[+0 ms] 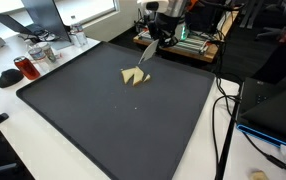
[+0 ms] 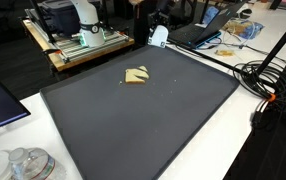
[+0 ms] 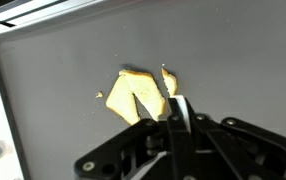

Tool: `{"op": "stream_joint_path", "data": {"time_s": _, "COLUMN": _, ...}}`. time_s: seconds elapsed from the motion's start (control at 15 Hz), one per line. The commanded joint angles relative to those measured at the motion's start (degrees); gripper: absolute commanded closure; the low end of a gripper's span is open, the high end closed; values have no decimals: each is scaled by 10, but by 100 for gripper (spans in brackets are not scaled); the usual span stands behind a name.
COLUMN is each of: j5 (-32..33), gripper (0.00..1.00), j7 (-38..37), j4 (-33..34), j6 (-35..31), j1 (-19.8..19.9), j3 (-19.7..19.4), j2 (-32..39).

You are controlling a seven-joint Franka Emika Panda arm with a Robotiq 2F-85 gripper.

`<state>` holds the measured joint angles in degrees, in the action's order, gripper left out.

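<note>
A big dark mat [image 1: 133, 130] lies on the white desk [image 1: 43, 140] and covers most of it. A slice of bread cut into pieces [image 1: 135, 76] sits on the mat, up toward 12 o'clock from the mat's middle, not far from the far edge. From the bread toward 6 o'clock the mat is wide and bare, so there is lots of room that way, and also toward 3 and 9 o'clock. Past the far edge of the mat, in an exterior view, stands a wooden rack [image 2: 83, 50] with gear on it, so room is tight there. Black cables [image 1: 223, 110] run along the mat's edge at 3 o'clock, and a red can [image 1: 25, 68] stands off the mat at about 9 o'clock. The end effector [image 3: 178, 103] leans down over the mat, with its tip well above the bread. In the wrist view the bread lies at about 10 o'clock from the fingertips. The two fingers look nearly shut, with a thin white flat thing held between them. The tip hangs clear of the bread.
</note>
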<state>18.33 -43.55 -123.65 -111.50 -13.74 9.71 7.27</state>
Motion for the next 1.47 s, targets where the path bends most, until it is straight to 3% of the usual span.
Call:
{"op": "stream_joint_path", "data": {"time_s": 0.0, "j5": 27, "gripper": 99, "j7": -66, "j4": 52, "j6": 31, "j1": -23, "j3": 6, "j2": 43}}
{"op": "stream_joint_path", "data": {"time_s": 0.93, "j5": 86, "gripper": 99, "j7": -194, "j4": 205, "j6": 87, "j1": -88, "j3": -28, "j2": 206}}
{"op": "stream_joint_path", "data": {"time_s": 1.4, "j5": 92, "gripper": 99, "j7": -242, "j4": 225, "j6": 85, "j1": -93, "j3": -61, "j2": 244}}
